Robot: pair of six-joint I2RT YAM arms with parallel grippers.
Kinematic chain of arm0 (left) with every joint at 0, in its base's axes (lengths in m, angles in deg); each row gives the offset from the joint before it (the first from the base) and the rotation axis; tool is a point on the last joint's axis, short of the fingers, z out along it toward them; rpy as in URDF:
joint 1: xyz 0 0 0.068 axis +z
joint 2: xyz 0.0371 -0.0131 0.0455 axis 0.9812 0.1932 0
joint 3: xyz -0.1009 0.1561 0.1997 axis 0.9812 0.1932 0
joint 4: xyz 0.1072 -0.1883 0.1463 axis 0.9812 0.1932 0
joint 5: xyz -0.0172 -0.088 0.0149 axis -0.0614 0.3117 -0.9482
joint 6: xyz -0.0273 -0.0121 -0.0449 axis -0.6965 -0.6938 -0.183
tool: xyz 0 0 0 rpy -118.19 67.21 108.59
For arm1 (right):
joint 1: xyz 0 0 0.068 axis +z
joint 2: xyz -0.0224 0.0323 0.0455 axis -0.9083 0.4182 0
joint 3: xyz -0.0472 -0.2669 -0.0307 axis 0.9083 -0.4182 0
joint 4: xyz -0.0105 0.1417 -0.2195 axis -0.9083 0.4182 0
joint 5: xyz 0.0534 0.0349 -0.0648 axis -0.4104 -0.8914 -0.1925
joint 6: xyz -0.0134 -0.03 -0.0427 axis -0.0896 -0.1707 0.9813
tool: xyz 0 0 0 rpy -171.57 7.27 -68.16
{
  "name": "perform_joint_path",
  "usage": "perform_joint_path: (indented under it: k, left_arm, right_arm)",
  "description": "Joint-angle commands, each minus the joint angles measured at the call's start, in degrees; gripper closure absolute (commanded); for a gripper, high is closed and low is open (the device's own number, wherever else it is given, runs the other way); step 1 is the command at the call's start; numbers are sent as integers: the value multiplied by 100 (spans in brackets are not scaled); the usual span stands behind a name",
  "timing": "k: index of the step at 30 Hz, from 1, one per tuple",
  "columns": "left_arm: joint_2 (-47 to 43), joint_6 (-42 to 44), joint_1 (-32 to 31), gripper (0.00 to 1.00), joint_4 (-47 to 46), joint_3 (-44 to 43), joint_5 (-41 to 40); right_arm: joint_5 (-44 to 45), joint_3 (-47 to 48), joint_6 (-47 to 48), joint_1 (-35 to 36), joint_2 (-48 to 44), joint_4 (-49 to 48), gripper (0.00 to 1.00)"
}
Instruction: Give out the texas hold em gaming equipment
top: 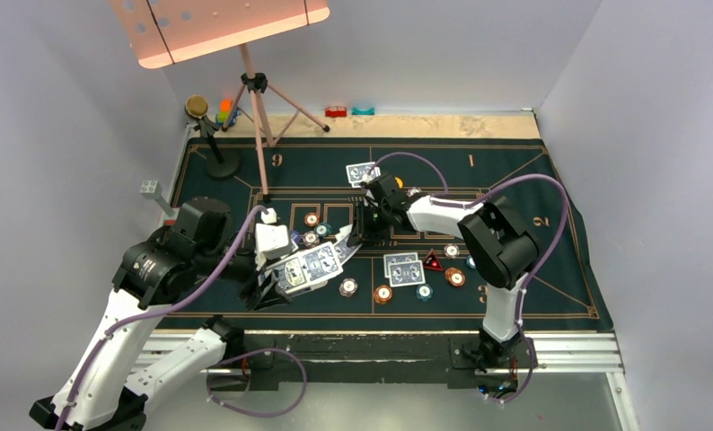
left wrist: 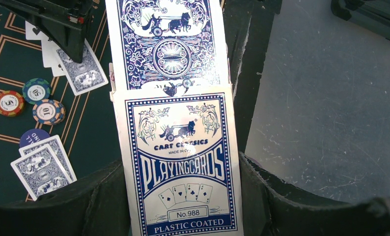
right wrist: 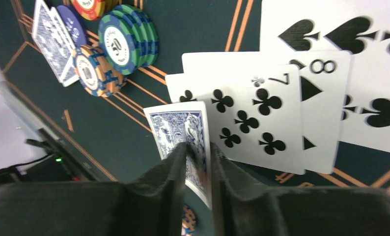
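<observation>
Dark green printed mat [top: 532,269] covers the surface.
- Near-left corner: left jaws clamped on card box [left wrist: 181,172], with patterned-back cards [left wrist: 166,44] protruding from it.
- Near edge, centre: poker chips [top: 382,294], face-down card pair [top: 404,268], red triangular marker [top: 433,262].
- Centre: right jaws pinched together on single face-down card [right wrist: 181,130]; face-up seven of clubs [right wrist: 252,113] just beside it.
- Toward far edge: second card pair [top: 363,172].

My right fingers [right wrist: 168,191] are covering the lower part of the blue-backed playing card [right wrist: 176,125]; frame edge is cropping the white spades card [right wrist: 375,69], rank unreadable.
</observation>
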Motion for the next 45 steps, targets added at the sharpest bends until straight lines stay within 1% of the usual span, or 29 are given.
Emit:
perform_joint_path:
  k: [1, 5, 6, 9, 10, 12, 15, 19, 24, 28, 34, 38, 41, 45]
  left_arm:
    - [-15, 32, 30, 100, -81, -242, 172]
    - [-17, 28, 25, 100, -88, -229, 181]
    - [-20, 25, 25, 100, -84, -224, 177]
    - [-29, 24, 26, 100, -84, -211, 173]
    - [-39, 16, 25, 100, -83, -211, 176]
    - [-41, 15, 25, 100, -82, -211, 184]
    - [-34, 2, 26, 100, -113, -201, 199]
    - [-21, -15, 26, 100, -163, -177, 203]
    - [16, -68, 26, 100, -254, -192, 211]
    - [67, -91, 26, 100, -274, -217, 231]
    - [103, -90, 25, 100, -263, -261, 236]
    - [99, -94, 26, 100, -257, -276, 229]
    - [99, -84, 25, 100, -253, -291, 227]
    - [98, -70, 27, 100, -239, -307, 229]
  right_arm:
    - [677, 421, 378, 20, -293, 605, 65]
    - [977, 506, 459, 14, -811, 914, 40]
    - [1000, 563, 476, 19, -950, 1026, 32]
    - [1038, 701, 515, 29, -1518, 1349, 21]
    - [1038, 735, 537, 32, -1705, 1430, 16]
    - [1040, 831, 568, 37, -2092, 1676, 12]
    - [758, 872, 538, 33, -2740, 1784, 9]
    - [55, 818, 325, 110, -3432, 1665, 7]
    - [63, 853, -35, 682, -3976, 1631, 5]
    - [-221, 882, -301, 1139, -3973, 1417, 4]
    - [-432, 1019, -370, 1784, -3572, 1351, 3]
    - [-451, 990, -405, 1944, -3472, 1212, 2]
    - [-317, 978, -380, 1948, -3487, 1288, 2]
    - [-220, 1082, -275, 1946, -3488, 1554, 21]
